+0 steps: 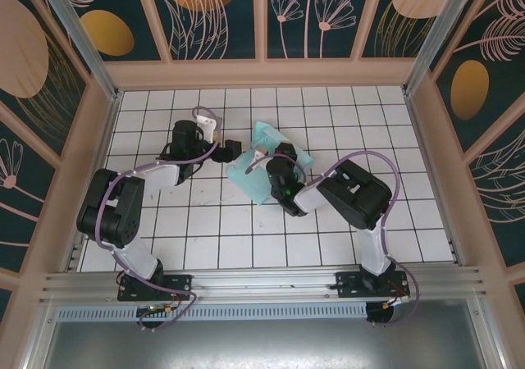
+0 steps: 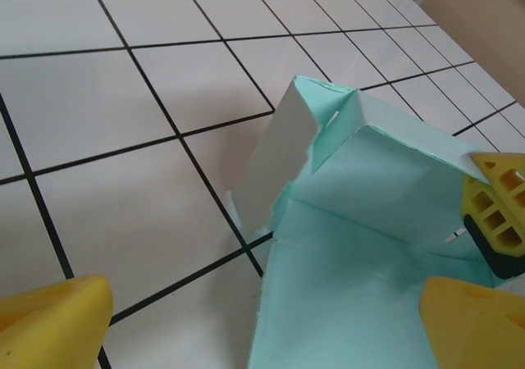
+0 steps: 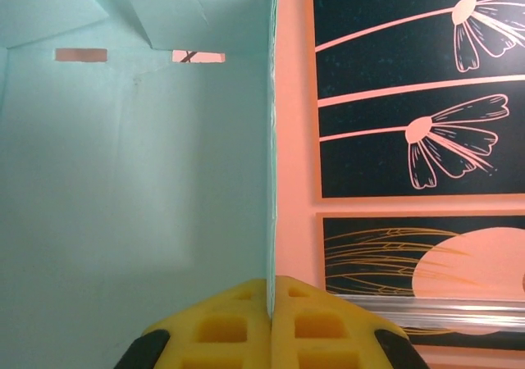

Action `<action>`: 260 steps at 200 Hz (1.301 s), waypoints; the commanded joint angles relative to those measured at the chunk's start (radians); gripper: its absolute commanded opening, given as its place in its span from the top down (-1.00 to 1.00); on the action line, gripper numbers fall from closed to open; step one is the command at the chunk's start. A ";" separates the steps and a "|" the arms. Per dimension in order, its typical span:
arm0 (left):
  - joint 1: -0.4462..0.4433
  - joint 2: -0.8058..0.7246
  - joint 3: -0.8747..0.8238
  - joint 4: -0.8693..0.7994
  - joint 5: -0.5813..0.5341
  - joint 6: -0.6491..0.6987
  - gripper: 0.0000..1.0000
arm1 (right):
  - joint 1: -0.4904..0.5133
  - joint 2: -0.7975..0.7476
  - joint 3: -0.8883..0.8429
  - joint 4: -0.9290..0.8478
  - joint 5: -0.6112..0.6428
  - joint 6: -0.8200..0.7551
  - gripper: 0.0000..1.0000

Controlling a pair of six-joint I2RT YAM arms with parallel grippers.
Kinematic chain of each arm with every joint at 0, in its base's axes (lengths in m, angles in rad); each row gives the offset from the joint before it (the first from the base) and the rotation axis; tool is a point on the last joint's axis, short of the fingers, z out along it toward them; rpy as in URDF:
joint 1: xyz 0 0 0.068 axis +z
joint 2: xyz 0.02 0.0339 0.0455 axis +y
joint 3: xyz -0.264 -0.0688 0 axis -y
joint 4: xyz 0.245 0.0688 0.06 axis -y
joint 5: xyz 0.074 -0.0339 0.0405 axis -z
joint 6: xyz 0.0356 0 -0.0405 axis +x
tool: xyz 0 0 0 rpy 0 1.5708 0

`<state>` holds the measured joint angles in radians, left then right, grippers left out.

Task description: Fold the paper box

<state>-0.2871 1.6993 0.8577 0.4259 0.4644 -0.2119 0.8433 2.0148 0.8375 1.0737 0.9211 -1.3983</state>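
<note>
Jaws: right gripper (image 3: 271, 299) clenched on the edge of an upright wall of the paper box (image 3: 131, 180), with the card pinched between its yellow pads. Left gripper (image 2: 262, 303) spread wide, holding nothing.

Box sits mid-table on the white tiles (image 1: 205, 221), partly raised. From above it lies just right of the left fingertips, long axis roughly near-left to far-right.

Left wrist view: a loose side flap (image 2: 279, 156) leans up straight ahead of the open fingers, with the base panel reaching in between them.

Judgement: the left arm is free and nearer that flap, so the next fold is likely its job.
</note>
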 commanded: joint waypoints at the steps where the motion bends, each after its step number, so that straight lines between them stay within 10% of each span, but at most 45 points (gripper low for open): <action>1: 0.012 -0.002 -0.018 0.050 -0.003 -0.012 -0.92 | 0.029 0.039 0.038 0.058 0.041 -0.022 1.00; 138: 0.034 0.163 0.150 -0.037 0.108 -0.060 -0.26 | 0.018 -0.055 0.033 -0.154 -0.057 0.148 1.00; 209: 0.030 0.129 -0.020 0.146 0.285 -0.503 0.13 | 0.008 -0.046 0.062 -0.217 -0.084 0.192 1.00; 260: 0.026 0.244 -0.031 0.180 0.152 -0.581 0.37 | 0.010 -0.070 0.046 -0.194 -0.099 0.197 1.00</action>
<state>-0.2611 1.8843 0.8200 0.5480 0.6762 -0.7094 0.8516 1.9823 0.8883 0.8974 0.8612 -1.2449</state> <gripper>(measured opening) 0.314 0.045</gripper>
